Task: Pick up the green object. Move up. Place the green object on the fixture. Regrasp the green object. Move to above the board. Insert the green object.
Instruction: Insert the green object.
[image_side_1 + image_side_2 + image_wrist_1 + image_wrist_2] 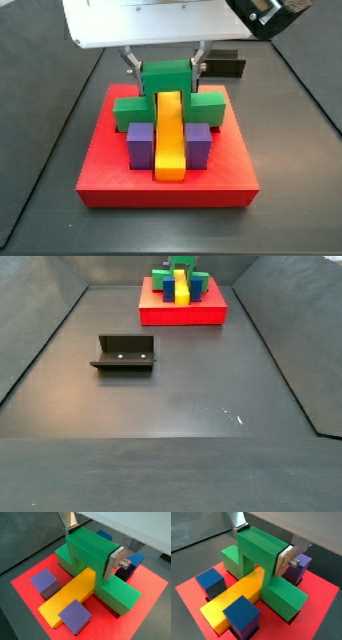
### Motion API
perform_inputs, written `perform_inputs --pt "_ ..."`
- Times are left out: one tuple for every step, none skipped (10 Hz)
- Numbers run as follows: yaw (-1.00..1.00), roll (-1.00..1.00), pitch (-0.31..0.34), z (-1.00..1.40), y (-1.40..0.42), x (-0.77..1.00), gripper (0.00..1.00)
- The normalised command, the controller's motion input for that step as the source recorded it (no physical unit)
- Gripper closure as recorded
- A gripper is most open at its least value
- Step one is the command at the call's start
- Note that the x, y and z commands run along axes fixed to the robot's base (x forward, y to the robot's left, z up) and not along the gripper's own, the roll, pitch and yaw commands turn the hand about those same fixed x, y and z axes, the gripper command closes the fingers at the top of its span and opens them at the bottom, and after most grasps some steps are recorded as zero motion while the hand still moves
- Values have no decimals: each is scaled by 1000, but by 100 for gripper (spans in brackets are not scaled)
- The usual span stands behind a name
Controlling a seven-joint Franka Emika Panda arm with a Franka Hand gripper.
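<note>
The green object (120, 592) (281, 594) (167, 78) stands on the red board (150, 582) (167, 190) (181, 314). Its raised centre block bridges the middle of the yellow bar (67, 597) (170, 140), with one side arm low on each side. My gripper (91, 546) (261, 544) (166, 62) comes down from above and is shut on the centre block, a silver finger (113, 562) pressed flat against each side. The black fixture (124, 353) (225, 67) stands on the floor apart from the board, with nothing on it.
Two purple blocks (139, 142) (198, 142) flank the yellow bar at the board's near end in a side view. Blue blocks (211, 582) (241, 614) sit on either side of the bar's other end. Dark walls (40, 346) ring the dark floor.
</note>
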Motion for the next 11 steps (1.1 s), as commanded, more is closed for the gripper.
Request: perform_inputs --pt "-60 -179 116 -37 0 63 100" --pt "-51 -129 117 -66 0 49 100" --pt "-46 -16 127 -80 -11 63 100" --pt "-54 -17 127 -89 -29 94 100" --pt "-54 -14 124 -180 -63 106 100" --pt "-60 -10 123 -226 -43 123 100" --pt "-83 0 143 -283 -46 149 100" --pt "-97 0 134 -369 -31 151 100" --pt "-100 -30 93 -434 0 117 100" --pt "-154 -66 109 -214 3 0 100" --pt "-123 -51 81 -51 3 0 100"
